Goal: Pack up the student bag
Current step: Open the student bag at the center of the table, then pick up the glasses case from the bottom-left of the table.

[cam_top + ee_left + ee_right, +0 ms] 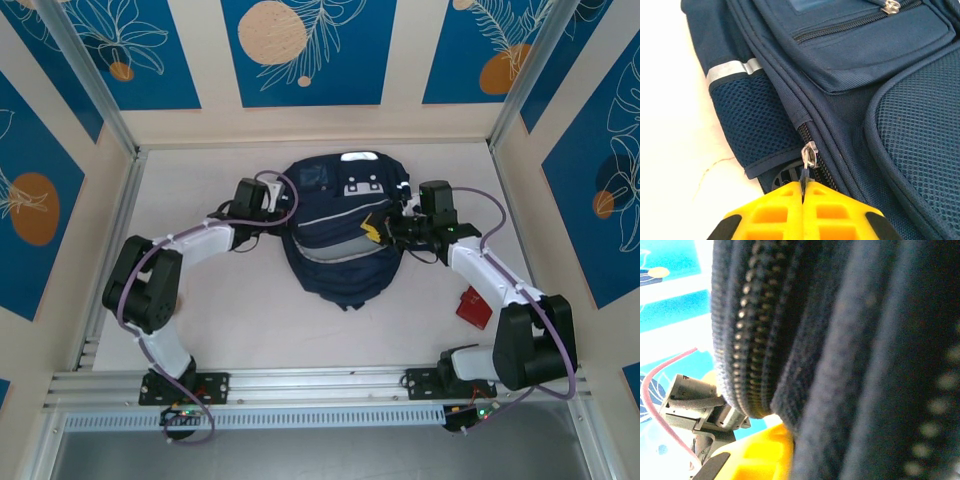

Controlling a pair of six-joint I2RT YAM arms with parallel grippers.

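The student bag (340,255) is lying in the middle of the surface (230,320), nearer its far edge. Its zipper pull (811,155) is being pinched by the closed left tool (802,192); its right-side fabric is being clamped by the closed right tool (375,230).

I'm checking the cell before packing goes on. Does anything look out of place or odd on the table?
One thing: a small red object lies on the table beside the right arm, outside the student bag. What it is, I cannot tell. Nothing looks spilled or damaged.
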